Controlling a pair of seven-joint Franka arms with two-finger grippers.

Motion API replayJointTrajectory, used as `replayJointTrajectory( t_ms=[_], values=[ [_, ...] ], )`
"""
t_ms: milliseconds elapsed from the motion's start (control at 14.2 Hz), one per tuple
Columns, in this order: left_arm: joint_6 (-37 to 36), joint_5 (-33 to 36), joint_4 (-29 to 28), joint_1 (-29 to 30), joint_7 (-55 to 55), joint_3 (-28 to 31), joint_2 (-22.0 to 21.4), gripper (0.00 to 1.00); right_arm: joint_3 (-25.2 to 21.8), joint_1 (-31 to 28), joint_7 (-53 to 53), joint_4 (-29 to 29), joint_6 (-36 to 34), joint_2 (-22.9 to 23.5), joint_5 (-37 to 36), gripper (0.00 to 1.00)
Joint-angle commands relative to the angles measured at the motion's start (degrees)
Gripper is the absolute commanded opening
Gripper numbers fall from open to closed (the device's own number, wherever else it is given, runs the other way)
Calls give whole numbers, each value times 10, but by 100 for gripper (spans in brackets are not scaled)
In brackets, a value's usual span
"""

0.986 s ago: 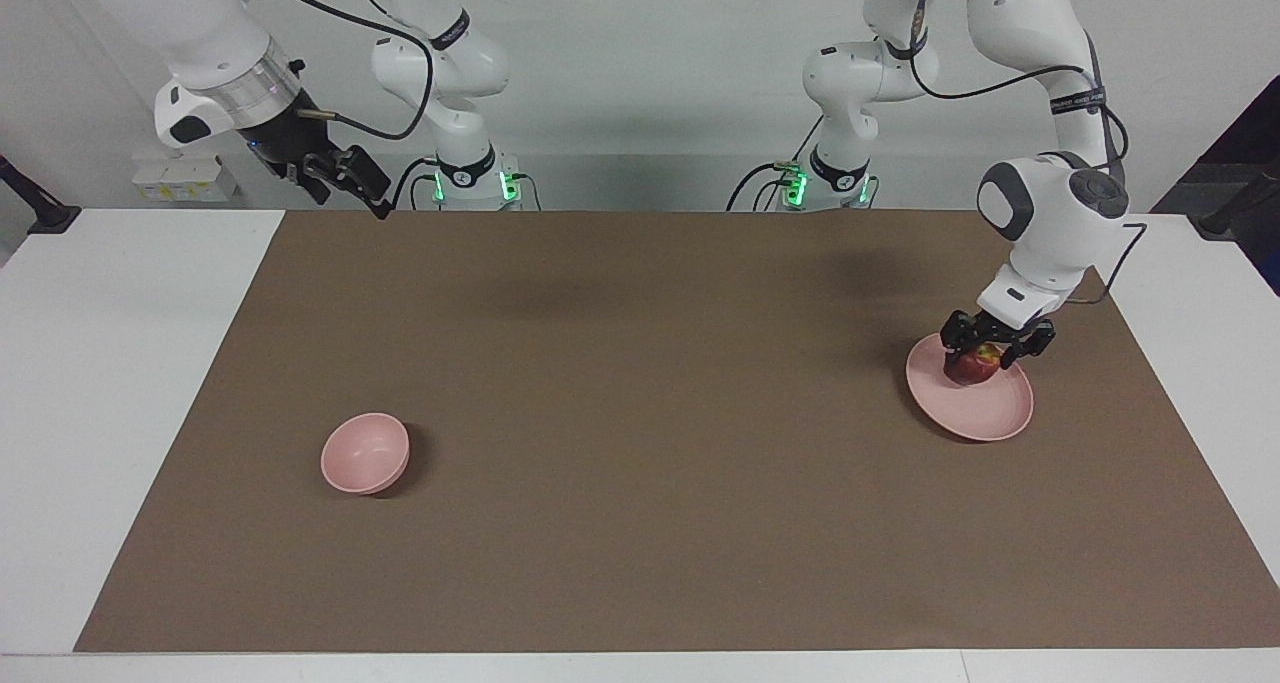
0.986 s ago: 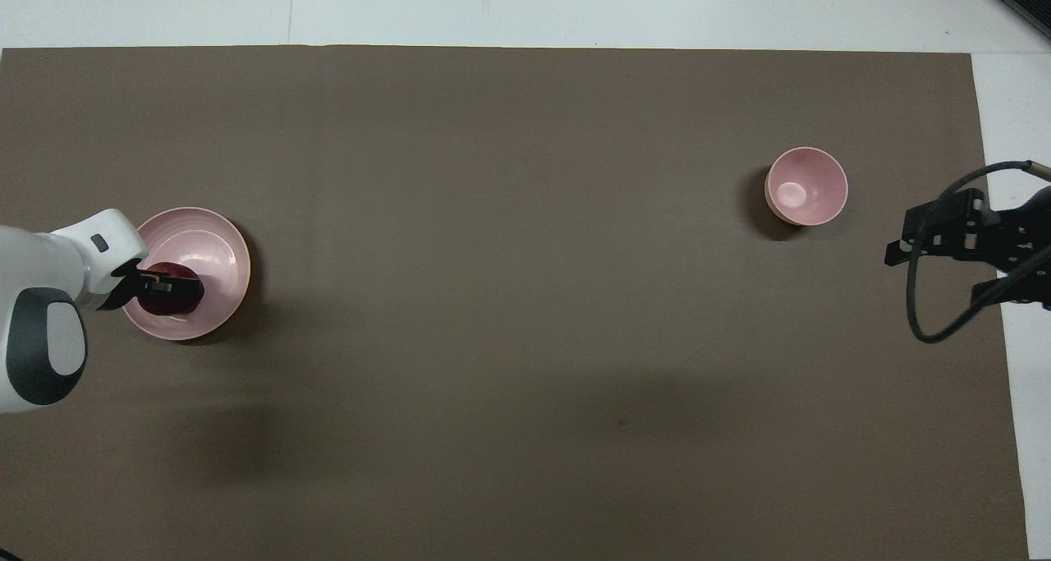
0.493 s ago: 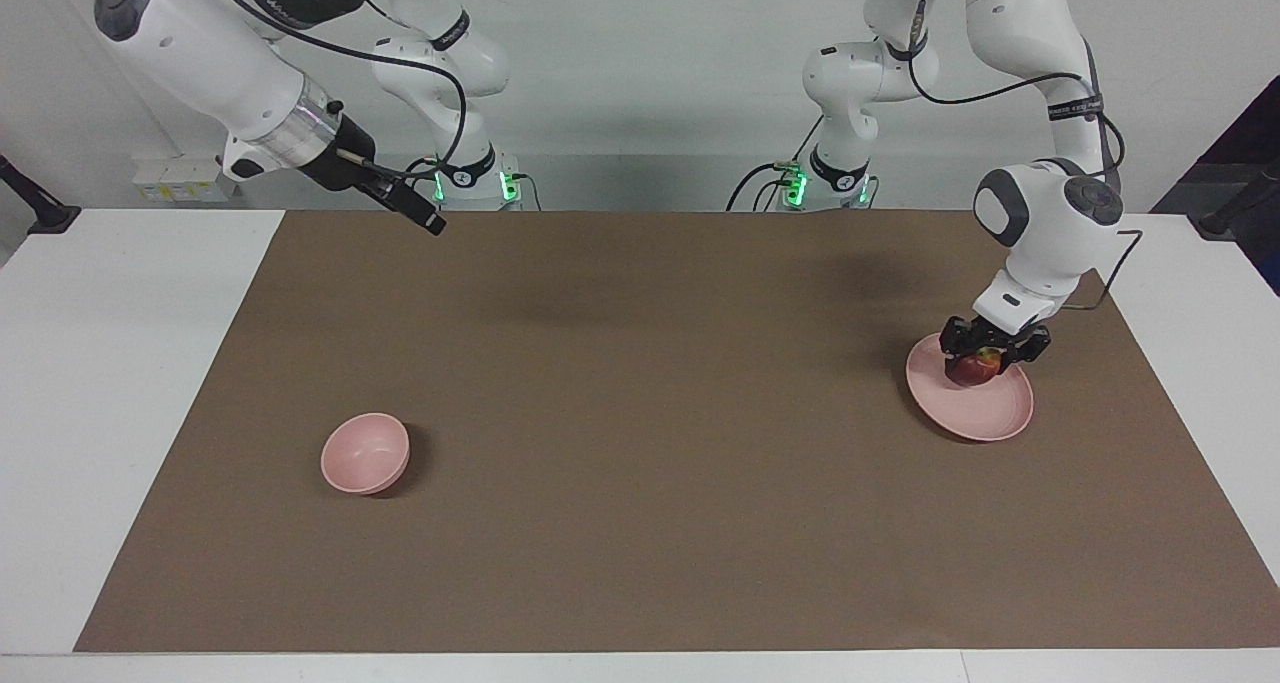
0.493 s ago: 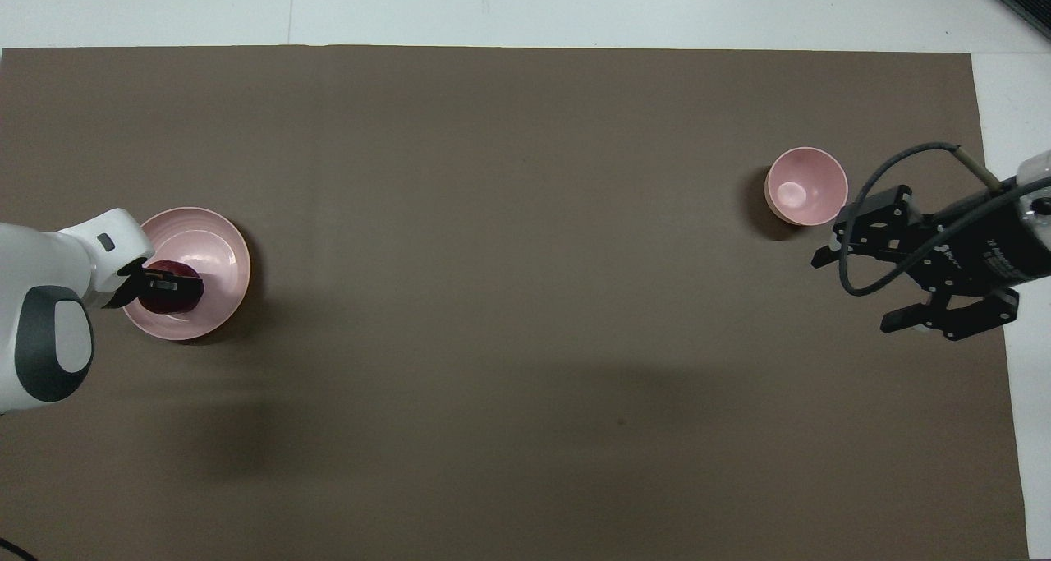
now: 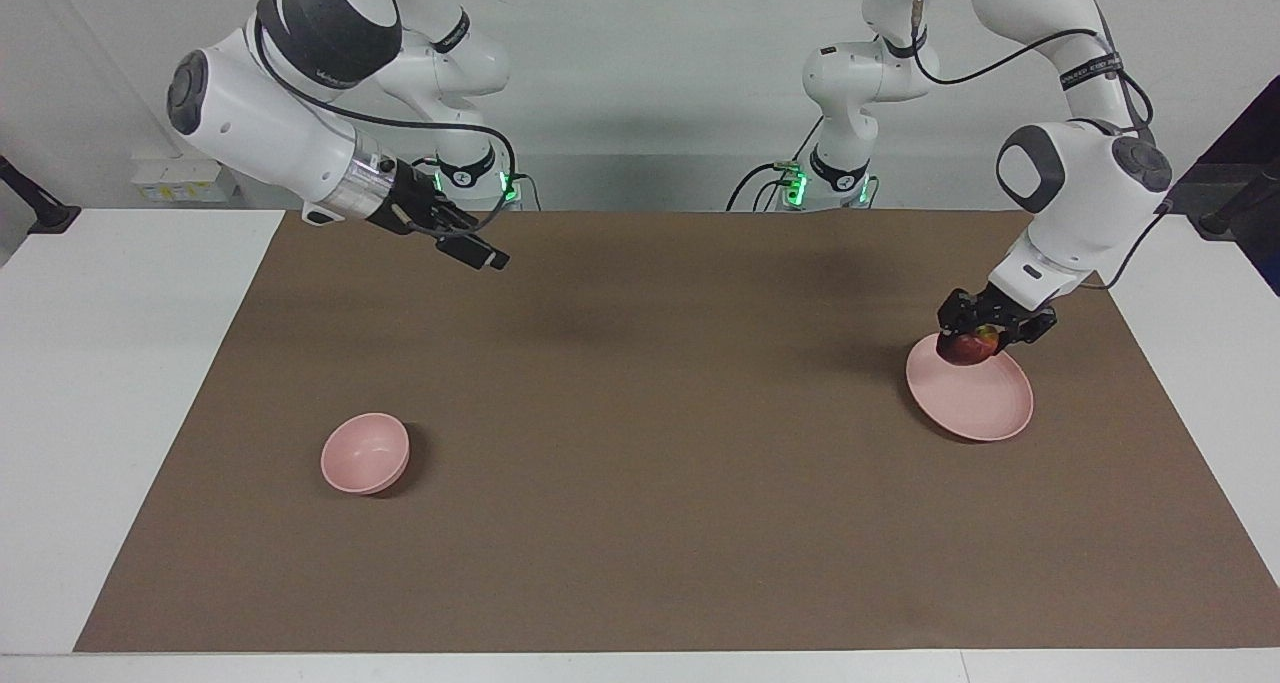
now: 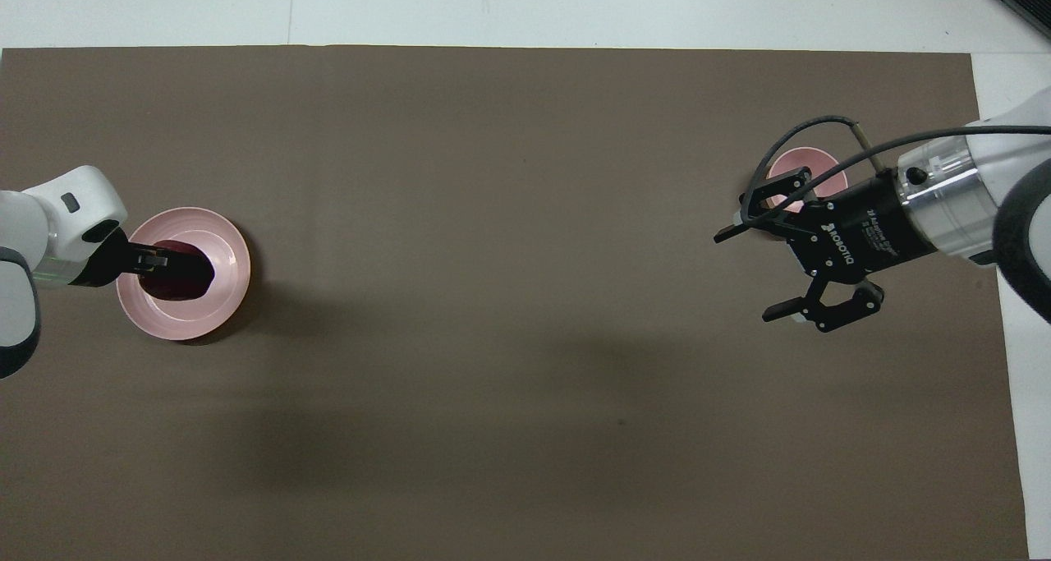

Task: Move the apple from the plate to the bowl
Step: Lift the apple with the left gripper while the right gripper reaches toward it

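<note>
Facing view: left gripper (image 5: 975, 331) clamps apple (image 5: 966, 348) above plate (image 5: 975, 403); right gripper (image 6: 768, 272) spread.

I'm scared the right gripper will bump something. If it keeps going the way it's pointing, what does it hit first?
Probably just the brown mat. The right gripper, open, slants down toward the table's middle; nothing stands there, though depth is hard to judge. The bowl seems off that line.
</note>
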Motion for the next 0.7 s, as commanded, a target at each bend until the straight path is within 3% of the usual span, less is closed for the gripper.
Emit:
replayJointTrajectory(
  t_ms=[0, 282, 634],
  values=[
    [-11, -73, 3, -7, -5, -21, -4, 0, 1, 12, 29, -36, 42, 4, 61, 100],
    [-3, -211, -3, -15, -36, -60, -7, 0, 0, 40, 64, -66, 111, 14, 134, 100],
    [58, -380, -15, -15, -57, -122, -14, 0, 1, 76, 78, -70, 173, 46, 241, 100]
  ],
)
